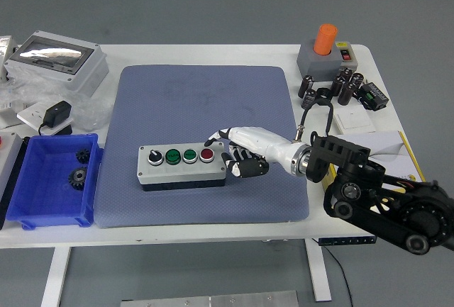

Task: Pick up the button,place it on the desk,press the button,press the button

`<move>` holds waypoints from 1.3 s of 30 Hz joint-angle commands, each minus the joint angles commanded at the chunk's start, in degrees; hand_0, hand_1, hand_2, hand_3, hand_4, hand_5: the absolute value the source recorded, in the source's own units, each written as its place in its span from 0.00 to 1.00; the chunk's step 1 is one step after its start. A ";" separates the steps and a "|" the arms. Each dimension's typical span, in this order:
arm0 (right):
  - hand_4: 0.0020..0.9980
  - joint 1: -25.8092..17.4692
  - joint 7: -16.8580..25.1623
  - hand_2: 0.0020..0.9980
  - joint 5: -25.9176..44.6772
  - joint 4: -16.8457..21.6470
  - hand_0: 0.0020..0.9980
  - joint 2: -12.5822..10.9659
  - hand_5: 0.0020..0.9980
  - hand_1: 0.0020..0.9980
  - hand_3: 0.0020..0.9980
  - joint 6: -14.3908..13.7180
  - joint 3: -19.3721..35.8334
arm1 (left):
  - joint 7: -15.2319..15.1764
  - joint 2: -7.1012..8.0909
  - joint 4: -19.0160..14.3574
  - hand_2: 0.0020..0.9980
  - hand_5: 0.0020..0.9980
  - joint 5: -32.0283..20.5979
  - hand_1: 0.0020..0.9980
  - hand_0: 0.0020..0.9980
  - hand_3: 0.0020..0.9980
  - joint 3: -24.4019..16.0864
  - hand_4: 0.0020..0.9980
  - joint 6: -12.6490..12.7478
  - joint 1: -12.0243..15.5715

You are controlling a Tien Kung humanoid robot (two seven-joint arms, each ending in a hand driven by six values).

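Right hand reaches in from the right side over the blue-grey mat. Its index finger is stretched out, and the tip is just above and behind the red button; I cannot tell if it touches the box. The other fingers are curled together under the palm, beside the right end of the box, and they hold nothing. The black arm goes back to the lower right corner.

At the left edge of the white surface stands a blue bin. Two dark gear wheels lie in it, near its right wall. Behind the bin there is a grey box with a clear lid; what is inside is not clear. A black adapter lies between them.

The button box lies flat on the front half of the mat. It is light grey on top with a dark base. In one row it carries a black selector knob, two green buttons and the red button at the right end.

At the far right corner stands a grey base with an orange cylinder, and dark capacitors are near it.
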 joint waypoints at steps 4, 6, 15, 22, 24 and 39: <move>0.21 -3.86 4.63 0.18 7.27 0.96 0.11 -0.19 0.01 0.14 0.77 0.72 5.53 | 0.24 -0.02 -0.05 0.68 0.90 0.08 0.70 0.72 0.79 0.04 0.46 -0.15 0.08; 0.21 -6.29 7.10 0.18 9.96 0.50 0.11 0.51 0.01 0.14 0.77 -2.00 8.39 | 0.28 -0.14 -0.03 0.68 0.90 0.18 0.70 0.72 0.79 0.02 0.46 -0.27 0.11; 0.51 -17.06 12.20 0.31 -1.29 -3.56 0.19 4.26 0.17 0.25 0.76 -19.83 20.81 | -0.85 -0.22 0.61 0.68 0.90 1.84 0.70 0.72 0.79 -0.80 0.46 -0.86 -0.53; 0.87 -22.92 20.15 0.80 1.54 -2.62 0.69 3.09 0.34 0.75 0.96 -29.84 29.55 | -0.81 -0.02 0.85 0.68 0.89 2.43 0.70 0.72 0.80 -0.95 0.47 -1.13 -0.78; 0.87 -24.52 22.59 0.80 4.09 -2.99 0.69 3.32 0.34 0.75 0.96 -30.97 31.98 | -0.65 0.05 0.87 0.68 0.89 2.34 0.70 0.72 0.80 -0.84 0.47 -1.19 -0.71; 0.96 -30.08 29.01 0.92 14.84 -4.48 0.90 5.13 0.68 0.92 0.94 -29.57 38.96 | 0.64 0.51 0.82 0.68 0.88 1.73 0.70 0.72 0.82 -0.14 0.49 -1.55 0.41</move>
